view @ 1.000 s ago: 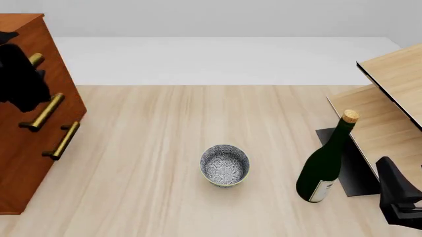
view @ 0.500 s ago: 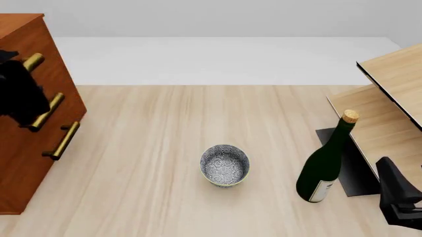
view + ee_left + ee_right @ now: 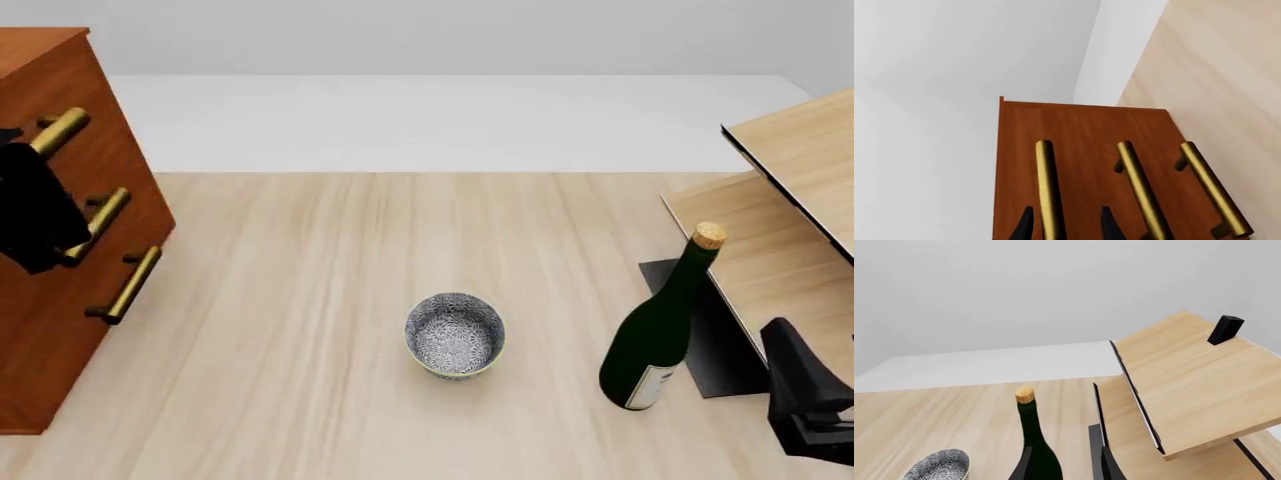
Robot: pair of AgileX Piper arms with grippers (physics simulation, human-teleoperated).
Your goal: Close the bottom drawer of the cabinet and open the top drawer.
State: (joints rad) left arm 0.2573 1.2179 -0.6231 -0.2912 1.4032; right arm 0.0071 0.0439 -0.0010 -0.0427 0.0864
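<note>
The cabinet [image 3: 40, 40] stands at the table's left edge. The three drawer fronts look flush with one another. The top drawer [image 3: 100, 100] has its brass handle [image 3: 60, 130] in full view. The bottom drawer [image 3: 74, 340] has the lowest handle [image 3: 130, 285]. My left gripper [image 3: 34, 215] is a dark shape in front of the cabinet face and overlaps the middle handle. In the left wrist view it [image 3: 1066, 227] is open, its fingers either side of the top drawer's handle [image 3: 1046, 180]. The bottom handle [image 3: 1211, 192] lies farthest from them. My right gripper [image 3: 787, 350] is open and empty at the near right.
A patterned bowl [image 3: 454, 335] sits mid-table. A dark green corked bottle [image 3: 661, 330] stands right of it, also in the right wrist view [image 3: 1035, 450]. A pale plywood structure [image 3: 801, 200] with a black base [image 3: 714, 340] fills the right side.
In the front view my left gripper has moved down the cabinet face, from over the top handle to over the middle handle. The drawers and the right arm have not moved.
</note>
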